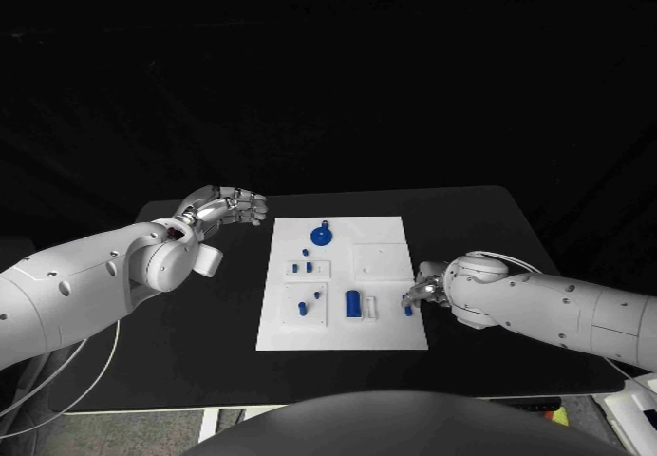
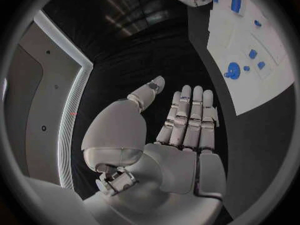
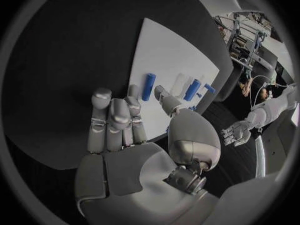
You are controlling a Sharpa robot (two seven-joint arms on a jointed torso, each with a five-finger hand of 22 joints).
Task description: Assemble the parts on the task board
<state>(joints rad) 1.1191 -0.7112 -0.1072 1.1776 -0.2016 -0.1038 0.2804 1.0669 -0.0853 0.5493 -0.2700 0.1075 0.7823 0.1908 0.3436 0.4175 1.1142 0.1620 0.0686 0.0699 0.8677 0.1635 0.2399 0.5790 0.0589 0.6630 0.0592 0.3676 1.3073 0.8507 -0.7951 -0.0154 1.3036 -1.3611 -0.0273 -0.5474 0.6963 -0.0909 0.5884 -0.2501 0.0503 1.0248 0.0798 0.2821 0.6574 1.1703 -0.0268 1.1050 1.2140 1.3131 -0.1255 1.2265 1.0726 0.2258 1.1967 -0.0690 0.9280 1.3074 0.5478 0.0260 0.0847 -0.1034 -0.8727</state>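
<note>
Right silver hand [image 1: 424, 293] reaches around a small blue peg [image 1: 408, 304] at the near right edge of the white plastic task board [image 1: 384, 334], left silver hand [image 1: 230, 206] open and empty beside the far left corner; risk: shallow pinch lets peg tilt or slip off onto the black table [image 1: 479, 218].

One white task board [image 1: 343, 328] on one black worktop [image 1: 465, 218]. Blue parts on or at the board: one round disc-shaped part [image 1: 322, 235] near the far end, one large cylinder lying on its side, and about six small blue pieces [image 1: 307, 269] scattered over the middle and near end; exact small-piece count uncertain, some too small to separate. Two silver hands present: left hand [image 1: 226, 207] and right hand [image 1: 424, 290].
</note>
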